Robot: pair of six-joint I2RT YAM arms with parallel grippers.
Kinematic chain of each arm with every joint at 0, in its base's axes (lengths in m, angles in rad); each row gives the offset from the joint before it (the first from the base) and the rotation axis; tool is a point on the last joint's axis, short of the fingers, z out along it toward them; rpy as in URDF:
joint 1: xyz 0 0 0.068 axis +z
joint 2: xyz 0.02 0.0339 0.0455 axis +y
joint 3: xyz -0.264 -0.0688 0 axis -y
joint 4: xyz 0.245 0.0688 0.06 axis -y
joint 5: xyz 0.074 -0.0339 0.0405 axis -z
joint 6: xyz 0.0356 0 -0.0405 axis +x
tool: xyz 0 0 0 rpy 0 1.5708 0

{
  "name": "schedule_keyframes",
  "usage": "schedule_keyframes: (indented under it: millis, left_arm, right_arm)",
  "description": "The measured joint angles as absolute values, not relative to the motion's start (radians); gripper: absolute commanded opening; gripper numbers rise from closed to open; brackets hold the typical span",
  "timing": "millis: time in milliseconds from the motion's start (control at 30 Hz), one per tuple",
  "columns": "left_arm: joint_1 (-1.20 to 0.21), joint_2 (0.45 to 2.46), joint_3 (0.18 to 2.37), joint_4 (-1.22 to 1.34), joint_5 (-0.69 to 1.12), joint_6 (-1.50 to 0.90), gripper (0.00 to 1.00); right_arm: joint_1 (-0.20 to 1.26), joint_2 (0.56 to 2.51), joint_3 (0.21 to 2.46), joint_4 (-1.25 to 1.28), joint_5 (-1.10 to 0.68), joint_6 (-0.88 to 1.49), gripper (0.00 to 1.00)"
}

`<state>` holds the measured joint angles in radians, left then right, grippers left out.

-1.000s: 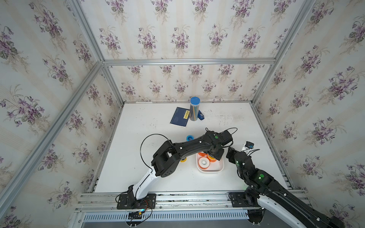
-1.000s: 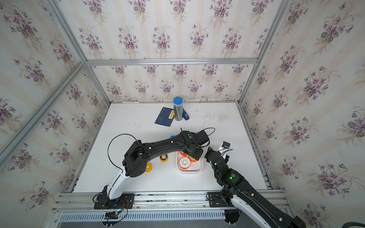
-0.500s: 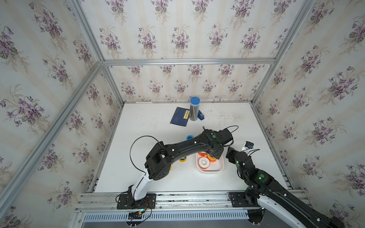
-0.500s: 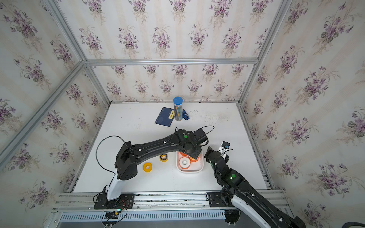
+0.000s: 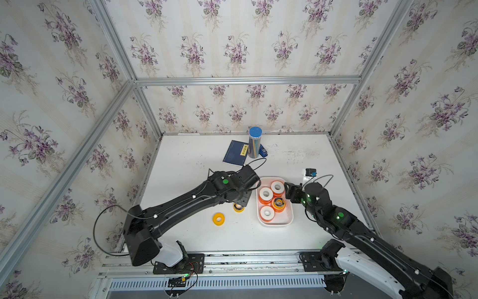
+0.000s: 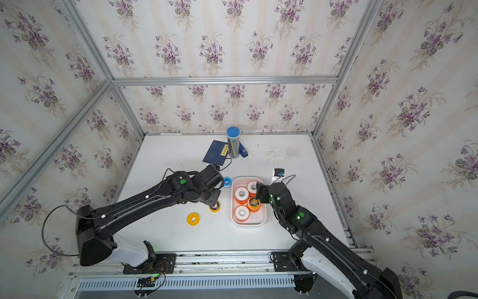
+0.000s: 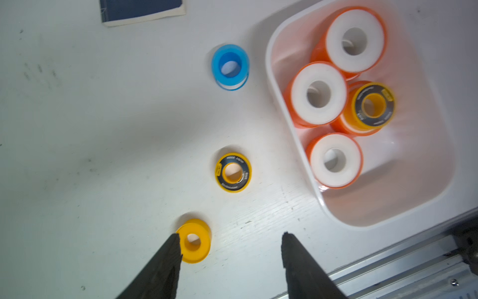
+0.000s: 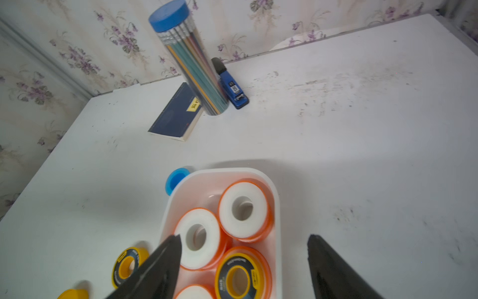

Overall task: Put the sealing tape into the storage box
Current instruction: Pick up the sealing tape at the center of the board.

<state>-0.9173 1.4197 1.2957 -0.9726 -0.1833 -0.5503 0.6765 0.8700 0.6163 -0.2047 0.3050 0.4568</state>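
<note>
Both claws idle: the left claw [image 7: 230, 235] is part open and empty above the table; the right claw [image 8: 244, 236] hangs open and empty over the box [image 5: 280, 218]. 3 rolls lie outside the box: blue roll [image 7: 230, 66] at 10 o'clock, yellow-black roll [image 7: 233, 172] at 9, yellow roll [image 7: 194, 240] at 8. Best next move: straddle the yellow roll squarely, descend straight, then close.

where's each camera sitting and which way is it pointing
Both top views: high above the front, looking down on the table; left arm and right arm show.
Left wrist: on the left arm, looking down at the storage box and yellow roll; open jaws show.
Right wrist: on the right arm, low, facing the back wall over the storage box; open jaws show.
Shared: both wrist views show the blue roll and notebook.
</note>
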Motion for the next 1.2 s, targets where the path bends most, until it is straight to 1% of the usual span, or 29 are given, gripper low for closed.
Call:
schedule_keyframes:
  millis: [100,200,267,400,500,667,767,1000,1200]
  left_arm:
    - [-0.852,1.242,1.166,-0.986,-0.199,-0.552,0.61]
    - [-0.787,1.094,1.056,-1.007,-0.210,-0.558,0.61]
    - [-0.760,1.010,1.000,-1.019,-0.226,-0.560,0.61]
    - [-0.758,0.865,0.939,-1.026,-0.242,-0.574,0.61]
    - [-0.758,0.806,0.939,-1.026,-0.258,-0.577,0.61]
    - [-0.758,0.780,0.997,-1.044,-0.253,-0.567,0.61]
    - [-0.757,0.774,1.025,-1.067,-0.247,-0.557,0.61]
    - [-0.757,0.688,0.954,-1.048,-0.253,-0.531,0.63]
    - [-0.757,0.690,0.946,-1.032,-0.253,-0.527,0.63]
  right_arm:
    - [0.772,1.105,0.813,-0.231,0.267,0.398,0.83]
    - [0.869,1.305,0.991,-0.274,0.223,0.350,0.83]
    - [0.900,1.412,1.079,-0.297,0.193,0.332,0.83]
    - [0.962,1.618,1.245,-0.368,0.141,0.297,0.85]
    - [0.981,1.724,1.318,-0.404,0.101,0.283,0.85]
    - [0.981,1.821,1.341,-0.446,0.056,0.280,0.85]
    - [0.982,1.864,1.343,-0.454,0.030,0.277,0.83]
    - [0.993,1.945,1.346,-0.478,0.011,0.270,0.78]
    - [1.003,1.978,1.341,-0.485,0.012,0.270,0.73]
